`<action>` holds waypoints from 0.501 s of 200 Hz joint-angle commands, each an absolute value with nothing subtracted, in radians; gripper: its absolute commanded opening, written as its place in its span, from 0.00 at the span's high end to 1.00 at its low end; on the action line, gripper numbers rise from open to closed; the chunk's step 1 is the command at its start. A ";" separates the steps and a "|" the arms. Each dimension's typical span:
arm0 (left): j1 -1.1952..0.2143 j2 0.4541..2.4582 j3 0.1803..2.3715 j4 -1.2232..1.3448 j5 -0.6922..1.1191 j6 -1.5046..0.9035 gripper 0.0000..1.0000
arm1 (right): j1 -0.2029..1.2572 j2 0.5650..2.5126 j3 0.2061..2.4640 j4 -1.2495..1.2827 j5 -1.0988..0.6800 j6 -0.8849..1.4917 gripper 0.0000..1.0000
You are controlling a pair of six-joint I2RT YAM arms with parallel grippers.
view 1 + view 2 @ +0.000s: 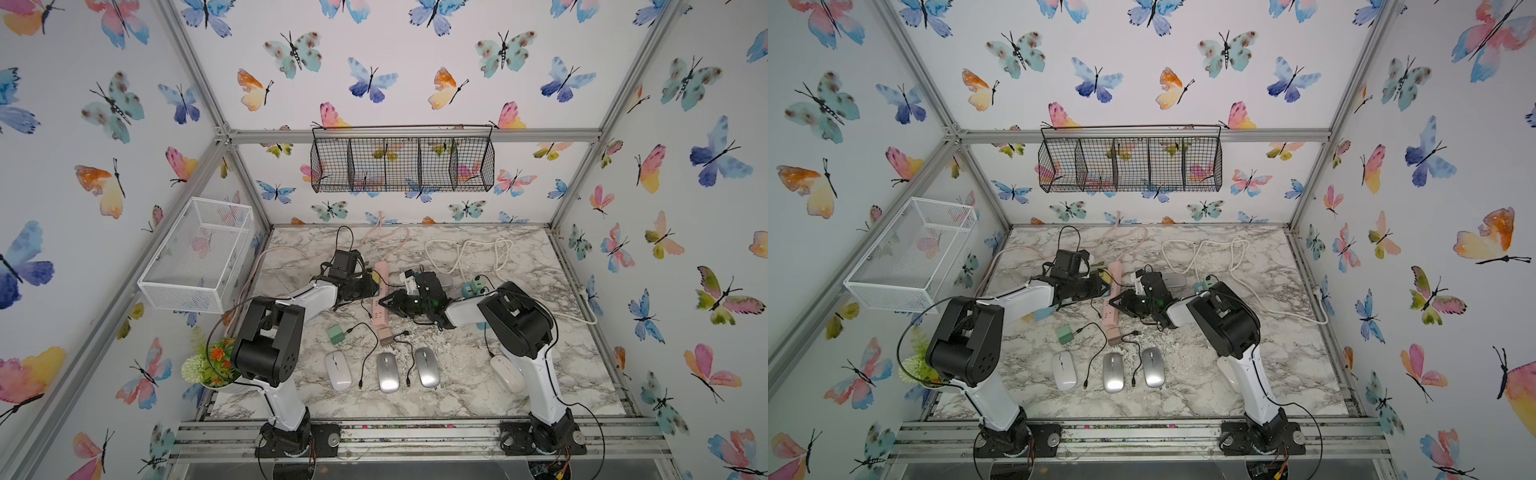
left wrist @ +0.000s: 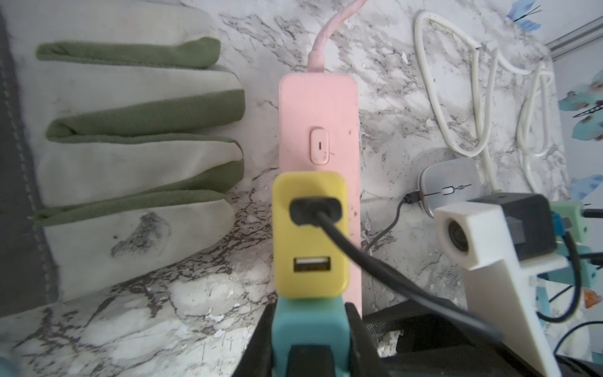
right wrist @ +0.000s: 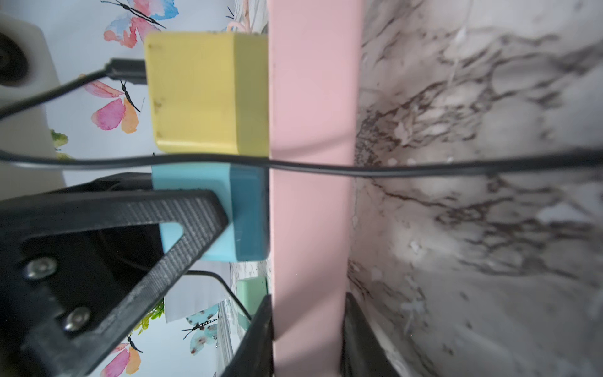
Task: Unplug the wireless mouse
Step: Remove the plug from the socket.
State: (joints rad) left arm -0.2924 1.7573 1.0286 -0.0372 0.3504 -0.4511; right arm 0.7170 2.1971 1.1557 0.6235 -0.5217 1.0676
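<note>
A pink power strip [image 2: 318, 114] lies in the middle of the marble table, with a yellow charger [image 2: 310, 235] and a teal charger [image 2: 310, 321] plugged into it side by side. My left gripper [image 2: 310, 329] is shut on the teal charger, one black finger [image 3: 163, 215] on each side. My right gripper [image 3: 310, 333] is shut across the strip's body [image 1: 381, 297] just below those chargers. A grey wireless mouse [image 2: 450, 186] sits beyond the right arm with a thin black cable [image 2: 396, 215] plugged into its front. Another black cable [image 2: 359, 258] leaves the yellow charger.
A white and green glove [image 2: 130, 147] lies beside the strip. Near the front lie a white mouse [image 1: 338, 370], two silver mice [image 1: 387, 372], a green charger [image 1: 333, 333], a pink charger [image 1: 384, 336] and loose cables. A coiled white cord [image 1: 465, 253] is at the back, a potted plant [image 1: 212, 361] front left.
</note>
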 commanded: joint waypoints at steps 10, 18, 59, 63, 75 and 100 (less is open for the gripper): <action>-0.267 1.682 1.002 0.036 0.527 -0.498 1.00 | 0.687 2.232 1.141 0.509 -0.393 1.071 0.98; -0.274 1.676 1.017 -0.002 0.460 -0.469 1.00 | 0.687 2.232 1.139 0.509 -0.389 1.071 0.98; -0.294 1.666 1.035 -0.067 0.352 -0.412 1.00 | 0.687 2.233 1.138 0.512 -0.385 1.070 0.98; -0.287 1.667 1.023 -0.040 0.399 -0.430 1.00 | 0.687 2.235 1.138 0.512 -0.385 1.069 0.98; -0.259 1.677 0.988 0.054 0.551 -0.495 1.00 | 0.687 2.235 1.138 0.512 -0.384 1.069 0.98; -0.262 1.684 0.987 0.052 0.520 -0.505 1.00 | 0.687 2.232 1.134 0.511 -0.381 1.065 0.98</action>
State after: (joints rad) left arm -0.2642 1.6993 0.9932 0.0227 0.4629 -0.4820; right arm 0.7013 2.1975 1.1557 0.6098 -0.4828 1.0843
